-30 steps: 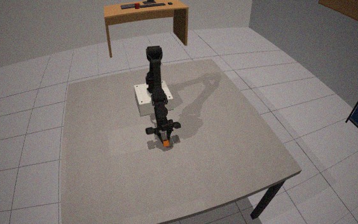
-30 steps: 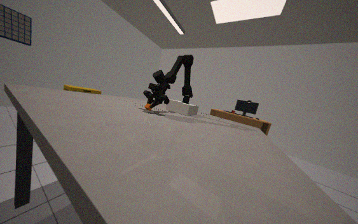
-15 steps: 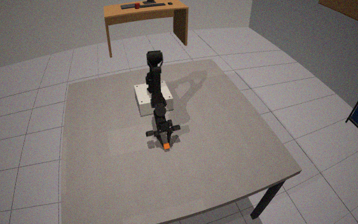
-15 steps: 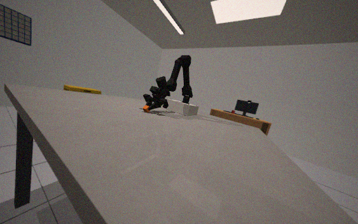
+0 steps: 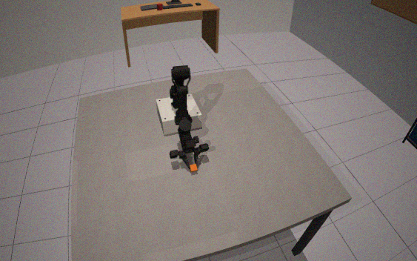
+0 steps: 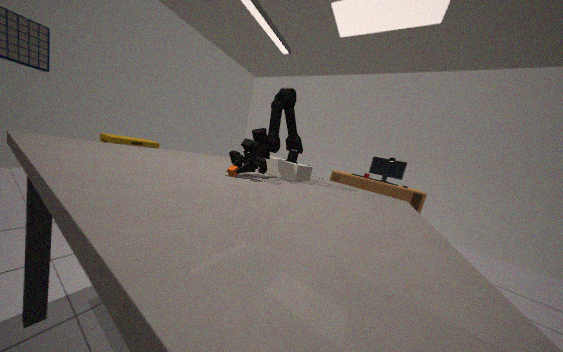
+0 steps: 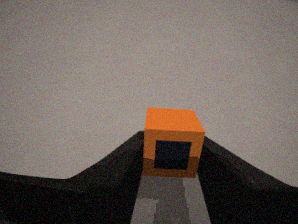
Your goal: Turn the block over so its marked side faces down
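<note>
The orange block (image 5: 193,168) (image 6: 232,171) (image 7: 172,120) is pinched between the fingertips, just above or touching the table (image 5: 125,207) (image 6: 279,250) (image 7: 70,75); which of these I cannot tell. Its dark square mark (image 7: 172,155) faces the wrist camera, back toward the palm, and does not show in the top and exterior views. My gripper (image 5: 193,165) (image 7: 170,139) is shut on the block, one black finger at each side. In the exterior view the gripper reaches forward at a low slant. The block's underside is hidden.
The white base box (image 5: 178,119) (image 6: 296,171) stands under the arm, behind the gripper. The table's front edge (image 5: 266,239) lies well beyond the block. A wooden desk (image 5: 169,15) (image 6: 379,186) stands apart on the floor behind.
</note>
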`<state>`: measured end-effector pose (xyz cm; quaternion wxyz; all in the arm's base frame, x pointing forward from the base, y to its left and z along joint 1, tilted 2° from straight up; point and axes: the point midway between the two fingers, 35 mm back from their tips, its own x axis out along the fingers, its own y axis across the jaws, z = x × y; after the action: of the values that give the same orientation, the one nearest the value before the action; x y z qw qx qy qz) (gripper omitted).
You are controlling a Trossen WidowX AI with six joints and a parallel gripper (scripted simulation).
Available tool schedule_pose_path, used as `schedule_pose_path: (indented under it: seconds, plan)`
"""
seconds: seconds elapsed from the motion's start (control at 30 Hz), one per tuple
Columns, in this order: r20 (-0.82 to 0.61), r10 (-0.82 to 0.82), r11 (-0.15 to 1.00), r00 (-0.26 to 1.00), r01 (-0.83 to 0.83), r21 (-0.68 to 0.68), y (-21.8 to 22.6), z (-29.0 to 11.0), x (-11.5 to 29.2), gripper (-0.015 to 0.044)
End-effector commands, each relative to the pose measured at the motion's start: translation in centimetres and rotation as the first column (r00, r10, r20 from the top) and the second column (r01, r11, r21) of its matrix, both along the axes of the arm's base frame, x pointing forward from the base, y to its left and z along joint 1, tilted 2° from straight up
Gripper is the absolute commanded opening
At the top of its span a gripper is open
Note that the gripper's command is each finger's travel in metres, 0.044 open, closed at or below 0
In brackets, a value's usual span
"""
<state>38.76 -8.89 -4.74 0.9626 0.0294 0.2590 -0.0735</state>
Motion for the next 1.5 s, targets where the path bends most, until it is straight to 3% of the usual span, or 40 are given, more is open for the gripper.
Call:
schedule_pose_path:
  seconds: [0.0, 0.5, 1.07, 1.47]
  plan:
    - [0.028, 0.002, 1.0, 1.0, -0.002, 0.0, 0.1, 0.27, -0.11, 0.0]
    - [0.048, 0.002, 1.0, 0.999, -0.002, -0.003, 0.1, 0.48, -0.15, 0.0]
    - [0.048, 0.002, 1.0, 0.999, -0.002, -0.003, 0.1, 0.48, -0.15, 0.044]
    - [0.048, 0.002, 1.0, 0.999, -0.002, -0.003, 0.1, 0.48, -0.15, 0.044]
